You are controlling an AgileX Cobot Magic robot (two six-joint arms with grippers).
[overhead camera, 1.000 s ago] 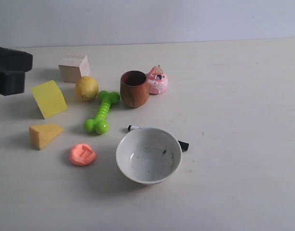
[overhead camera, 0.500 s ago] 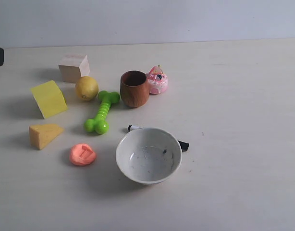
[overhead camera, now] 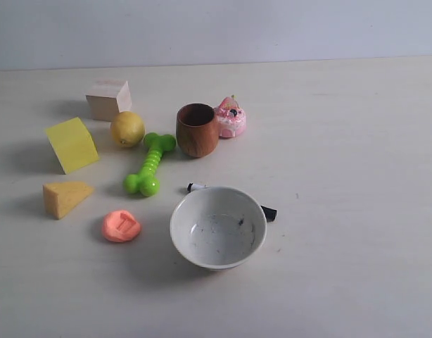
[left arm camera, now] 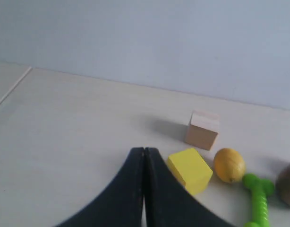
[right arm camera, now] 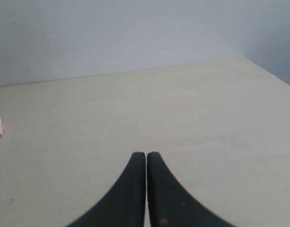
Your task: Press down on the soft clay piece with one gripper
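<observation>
The soft clay piece (overhead camera: 121, 226) is a salmon-orange lump with a rectangular dent in its top, lying near the front left of the table in the exterior view. No arm shows in that view. My left gripper (left arm camera: 144, 150) is shut with nothing in it, held above the table near the yellow block (left arm camera: 189, 169); the clay is out of the left wrist view. My right gripper (right arm camera: 146, 154) is shut and empty over bare table, far from the clay.
A white bowl (overhead camera: 217, 227) stands right of the clay, a black-and-white marker (overhead camera: 268, 212) behind it. Around are an orange wedge (overhead camera: 65, 198), yellow block (overhead camera: 72, 144), wooden cube (overhead camera: 108, 98), lemon (overhead camera: 126, 129), green dumbbell toy (overhead camera: 150, 163), wooden cup (overhead camera: 197, 129) and pink cake toy (overhead camera: 230, 118).
The left arm, seen at the exterior view's left edge a second ago, has drawn back out of that view. Nothing on the table moved.
</observation>
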